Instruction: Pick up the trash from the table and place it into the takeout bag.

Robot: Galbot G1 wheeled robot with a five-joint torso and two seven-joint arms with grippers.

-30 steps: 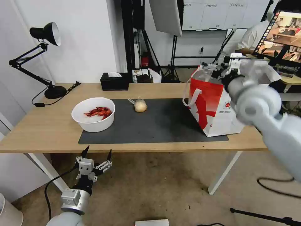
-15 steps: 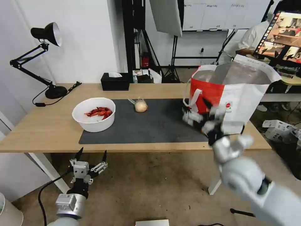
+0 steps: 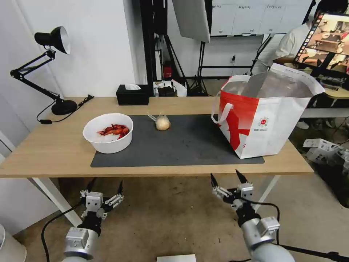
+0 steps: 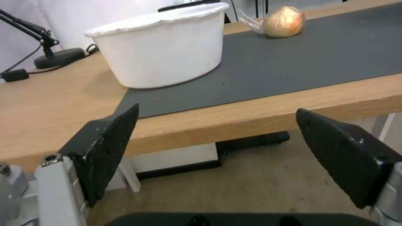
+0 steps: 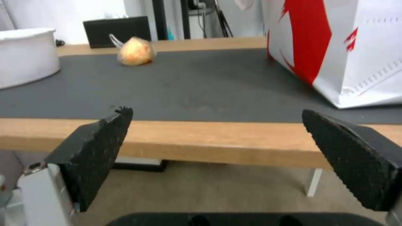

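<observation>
The left pincer (image 3: 105,185) hung wide open and empty below the surface (image 3: 54,153) edge, the bowl (image 3: 108,133) just beyond it. The small bag (image 3: 162,122) lay farther in, between both pincers. The right pincer (image 3: 227,178), back down from the takeout bag (image 3: 265,120), was open and empty, suggesting a drop-off completed.

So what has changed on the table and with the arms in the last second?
The right pincer came down from the bag mouth to below the table edge, open and empty. The left pincer sank slightly, open. Bowl, small knotted bag and takeout bag stayed put.
</observation>
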